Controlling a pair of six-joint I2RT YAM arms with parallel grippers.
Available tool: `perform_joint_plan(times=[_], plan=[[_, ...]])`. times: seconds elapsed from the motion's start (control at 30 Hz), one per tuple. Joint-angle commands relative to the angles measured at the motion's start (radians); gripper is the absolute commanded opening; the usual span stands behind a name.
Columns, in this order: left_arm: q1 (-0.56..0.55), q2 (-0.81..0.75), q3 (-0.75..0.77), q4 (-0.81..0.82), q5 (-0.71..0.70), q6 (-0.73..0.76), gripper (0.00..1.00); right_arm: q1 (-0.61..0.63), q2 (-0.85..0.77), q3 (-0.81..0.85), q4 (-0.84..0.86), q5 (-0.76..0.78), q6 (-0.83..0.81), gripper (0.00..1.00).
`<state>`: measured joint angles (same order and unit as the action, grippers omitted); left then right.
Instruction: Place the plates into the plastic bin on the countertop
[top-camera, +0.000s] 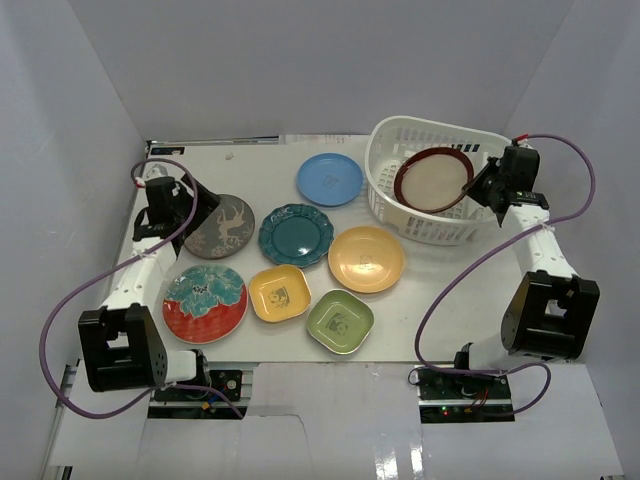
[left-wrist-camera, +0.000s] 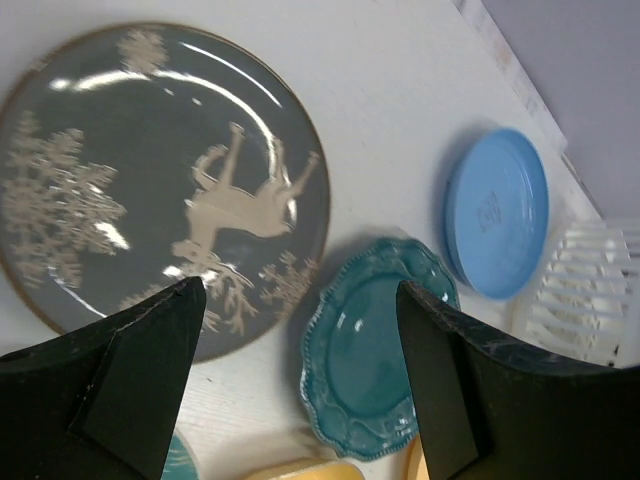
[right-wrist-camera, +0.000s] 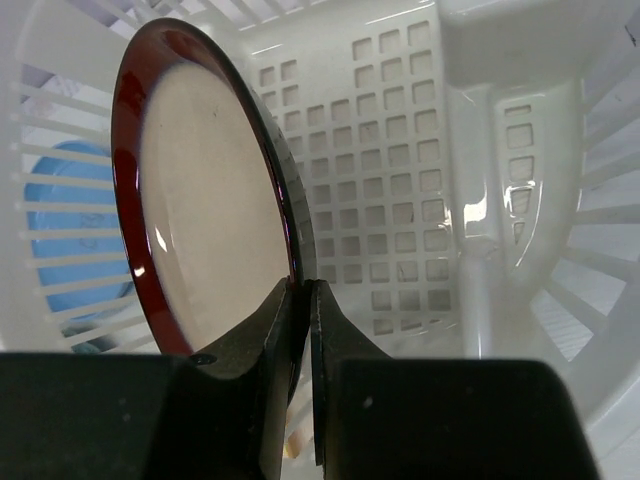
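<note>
Your right fingers (right-wrist-camera: 262, 350) are clamped on the rim of the maroon-rimmed plate (top-camera: 435, 180), which stands tilted on edge within the plastic bin (top-camera: 440, 232) — its inner divider (right-wrist-camera: 480, 200) rises close alongside. Your left fingers (left-wrist-camera: 130, 375) are spread wide, holding nothing, above the edge of the grey patterned plate (top-camera: 220, 226); the teal scalloped plate (top-camera: 296, 235) crowds in just beside it (nearly touching). The light blue plate (top-camera: 329, 179), orange plate (top-camera: 366, 259), yellow plate (top-camera: 280, 293), green plate (top-camera: 340, 321) and red plate (top-camera: 205, 303) lie flat on the tabletop (top-camera: 270, 165).
</note>
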<state>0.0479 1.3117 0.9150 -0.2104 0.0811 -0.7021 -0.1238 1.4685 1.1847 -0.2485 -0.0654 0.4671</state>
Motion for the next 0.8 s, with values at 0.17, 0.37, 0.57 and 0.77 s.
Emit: perform_joint_plan(times=[0.17, 0.37, 0.57, 0.77], plan=[[0.159, -0.002, -0.044, 0.006, -0.066, 0.026, 0.86, 0.001, 0.003, -0.088, 0.272, 0.045, 0.028, 0.08], [0.207, 0.061, -0.068, 0.031, -0.112, 0.094, 0.84, 0.001, -0.022, -0.143, 0.272, 0.053, 0.036, 0.22], [0.248, 0.213, -0.048, 0.023, -0.04, 0.128, 0.8, 0.001, -0.074, -0.14, 0.259, -0.028, 0.045, 0.77], [0.342, 0.357, -0.044, 0.08, 0.133, 0.116, 0.75, 0.003, -0.146, -0.142, 0.253, -0.114, 0.048, 0.84]])
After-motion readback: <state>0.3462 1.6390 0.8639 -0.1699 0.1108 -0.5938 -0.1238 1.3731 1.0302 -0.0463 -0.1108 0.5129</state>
